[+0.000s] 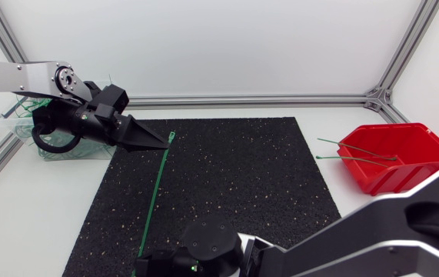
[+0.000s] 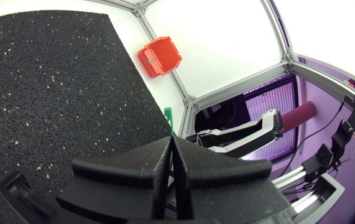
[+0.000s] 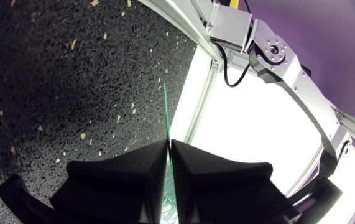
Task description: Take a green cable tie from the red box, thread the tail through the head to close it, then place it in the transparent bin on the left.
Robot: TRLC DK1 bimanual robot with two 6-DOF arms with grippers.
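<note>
Both arms held the same green tie (image 1: 154, 192), one at each end. The left fingers (image 1: 146, 139) were pressed together on it just behind its head (image 1: 171, 136), toward the far left corner of the table, so the head stood out a little beyond their tips. The right arm reached in from the right edge, past the middle, and the right fingers (image 3: 130, 168) were closed flat on the tail at the near edge. Between them the tie ran straight over the black mat (image 1: 234, 177), its long axis going from far to near. I could not tell if it touched the mat. So the tail was the whole length of the tie away from the head. In my judgement the right arm would have to bend the tail round toward the head. The bin (image 1: 15, 115) stood just behind the left arm. The red box (image 1: 392, 181) was well apart, at the right edge.
</note>
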